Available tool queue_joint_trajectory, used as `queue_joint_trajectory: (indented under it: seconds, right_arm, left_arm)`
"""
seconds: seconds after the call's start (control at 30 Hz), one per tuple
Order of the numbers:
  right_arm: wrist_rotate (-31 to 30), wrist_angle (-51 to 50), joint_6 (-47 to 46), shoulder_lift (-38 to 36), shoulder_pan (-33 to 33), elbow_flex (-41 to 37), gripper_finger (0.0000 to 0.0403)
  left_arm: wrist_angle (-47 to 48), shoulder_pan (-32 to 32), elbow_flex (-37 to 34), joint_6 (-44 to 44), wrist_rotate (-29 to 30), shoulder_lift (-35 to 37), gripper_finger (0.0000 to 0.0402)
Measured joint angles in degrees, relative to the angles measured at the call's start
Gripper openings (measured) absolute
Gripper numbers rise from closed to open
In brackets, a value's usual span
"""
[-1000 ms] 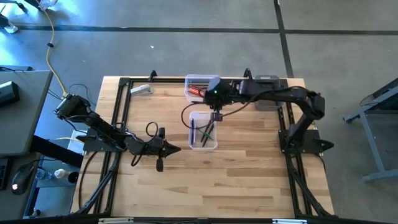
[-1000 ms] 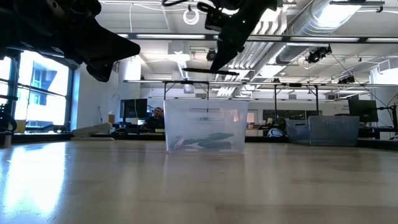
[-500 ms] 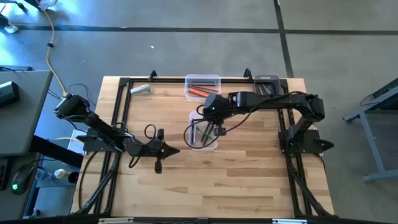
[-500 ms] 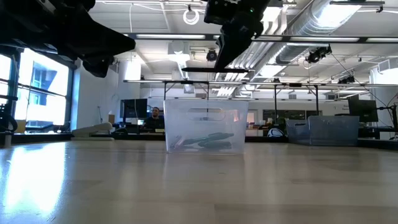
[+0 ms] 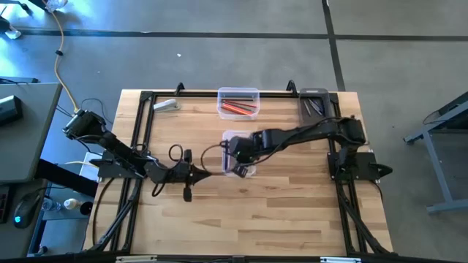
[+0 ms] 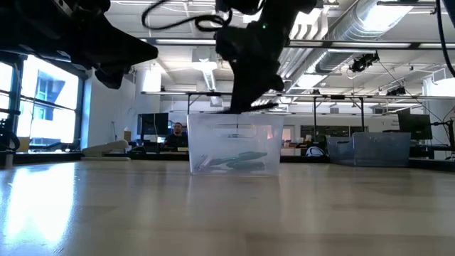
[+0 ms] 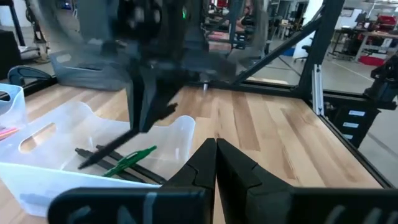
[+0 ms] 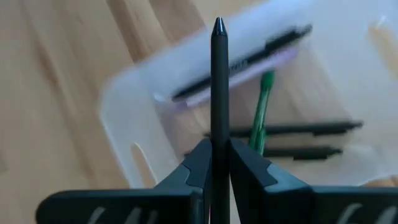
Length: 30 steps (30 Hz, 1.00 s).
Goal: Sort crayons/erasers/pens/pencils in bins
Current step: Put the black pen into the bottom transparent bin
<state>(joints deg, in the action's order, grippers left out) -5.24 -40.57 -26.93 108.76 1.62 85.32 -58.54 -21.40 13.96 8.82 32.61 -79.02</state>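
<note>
Right wrist view first: right gripper (image 8: 211,158) pinches a black pen (image 8: 219,81), fingers pressed on its shaft, pen sticking straight out past the fingertips. Directly past the pen tip sits the clear bin (image 8: 134,146), with black pens, a green pen (image 8: 262,106) and a pale purple one lying flat inside. Held pen's long axis crosses those roughly at right angles, so it probably needs tipping or just a drop to land lengthwise.

High view: right gripper (image 5: 238,150) is over the middle clear bin (image 5: 241,171), arm stretched across from the table's right side. Left gripper (image 5: 191,174) rests just left of the same bin, pointing at it, fingers pressed together, holding nothing. It is farther from the bin and idle; the right one has the pen and is already above the target.

Left wrist view: left gripper (image 7: 216,158) tips meet, bin wall (image 7: 177,134) just ahead, held pen (image 7: 134,134) slanting down into the bin from the right arm above.

Low view: bin (image 6: 234,149) stands mid-table, right arm coming down onto its top edge.

Farther off: second clear bin (image 5: 238,103) at the table's back edge holds red sticks, dark bin (image 5: 314,102) at the back right holds dark items. Neither lies under the pen.

Judgement: next move is release straight down.
</note>
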Motion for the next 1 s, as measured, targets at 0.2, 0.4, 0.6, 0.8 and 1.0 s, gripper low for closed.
queue_joint_trajectory:
  seconds: [0.2, 0.4, 0.6, 0.8, 1.0]
  right_arm:
    - [-5.75, -2.18, -3.32, 1.56, -0.83, 0.00, 0.0032]
    - [-5.59, 2.33, -8.97, 2.18, -3.04, 0.00, 0.0032]
    - [-4.19, 3.19, -12.20, 3.01, -5.03, 0.00, 0.0032]
    - [-5.68, 3.30, -11.68, 3.00, -5.48, 0.00, 0.0032]
    - [-5.18, 3.27, -11.72, 5.05, -5.48, 0.00, 0.0048]
  left_arm:
    - [-0.02, -0.84, 0.00, 0.15, 0.01, 0.00, 0.0000]
    - [-0.02, -0.90, 0.00, 0.59, -0.01, 0.00, 0.0000]
    - [-1.12, -0.75, 0.00, 0.60, 0.02, 0.00, 0.0000]
    - [-1.42, -0.75, 0.00, 0.05, 0.24, -0.02, 0.0000]
    - [-1.55, -0.75, 0.00, 0.46, 1.28, -0.02, 0.0000]
